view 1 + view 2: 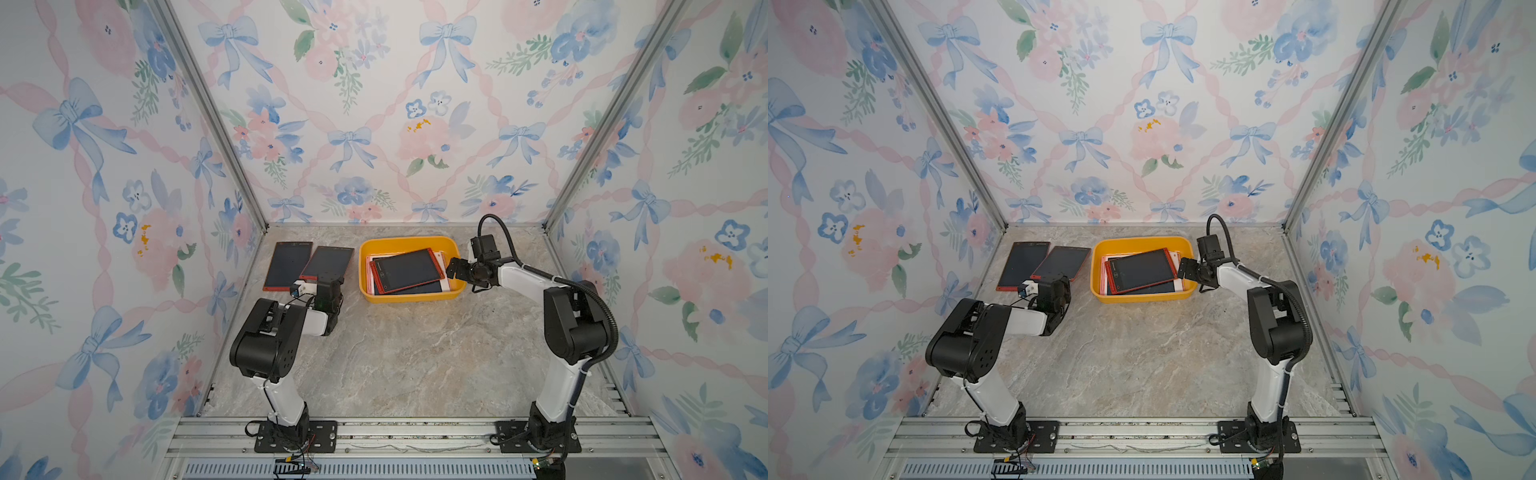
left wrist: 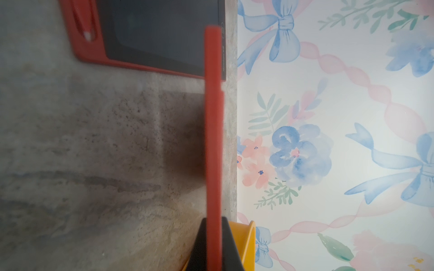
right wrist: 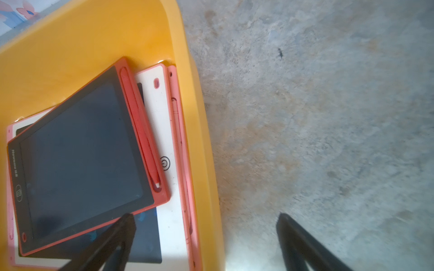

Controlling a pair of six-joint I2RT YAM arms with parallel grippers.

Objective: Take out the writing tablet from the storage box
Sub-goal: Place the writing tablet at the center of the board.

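Several flat writing tablets stacked inside the shallow yellow-orange plastic storage box (image 1: 409, 298), at 12 o'clock on the grey marbled tabletop (image 1: 415, 353). Uppermost, a red-framed dark-screened writing tablet (image 1: 405, 270), lying askew across a pink-and-white-framed one (image 3: 164, 112). Being loose on top, probably the easiest to lift next.

Poised at the box's 3 o'clock wall, the right gripper (image 1: 453, 269), jaws spread wide and holding nothing. One finger over the stack, the other outside over bare table. Seemingly lined up either to steady the box or to reach in for the top tablet's edge.

Out at 10 o'clock, two more red-framed tablets. One flat on the table (image 1: 287, 266). The second (image 1: 330, 259) just beside it, perhaps overlapping, raised enough to cast a shadow in the left wrist view. Near end pinched edgewise in the closed left gripper (image 1: 323, 281), likely on the way to being laid down alongside the first.
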